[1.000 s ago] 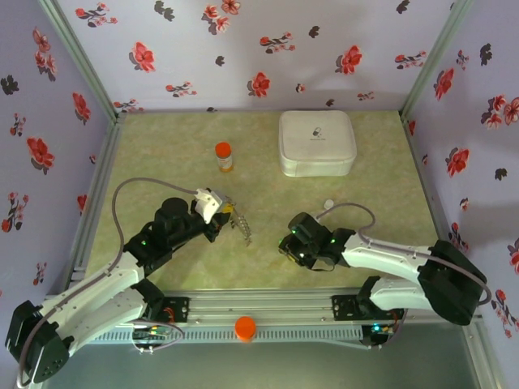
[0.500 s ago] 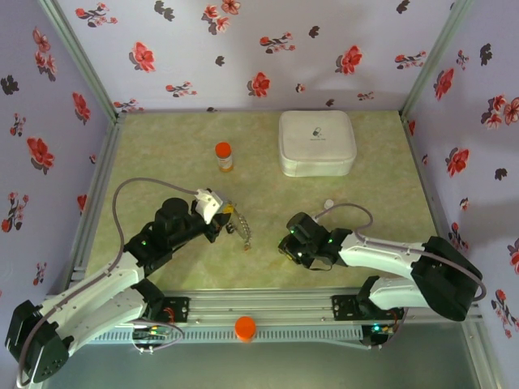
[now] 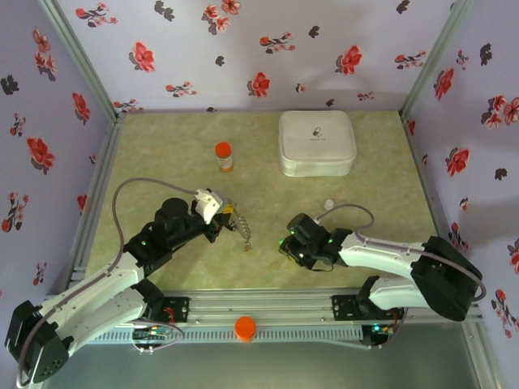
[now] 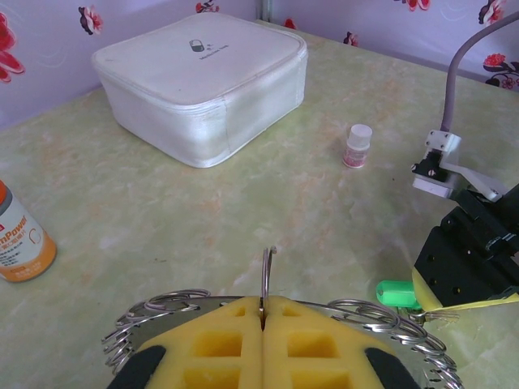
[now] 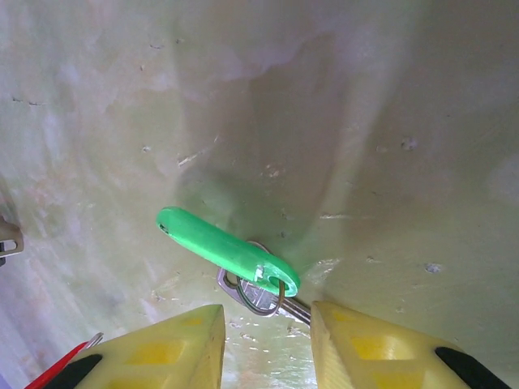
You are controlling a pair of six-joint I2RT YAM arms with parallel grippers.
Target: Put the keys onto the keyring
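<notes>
Nothing is threaded yet (as far as can be judged). Nearest, the green plastic-headed key (image 5: 227,251) is left lying flat on the pale green worktop (image 5: 365,121), bracketed but not gripped by the wide-set jaws of the right gripper (image 5: 266,328). Just beyond, the dark grey toothed keyring (image 4: 389,318) is clamped in the left gripper (image 4: 263,316), its jaws pressed together. Since a second ago, the right gripper is found shifted slightly towards the left arm; the keyring is held much where it was. Farthest, the white rounded-square case (image 4: 203,81) is left untouched.
</notes>
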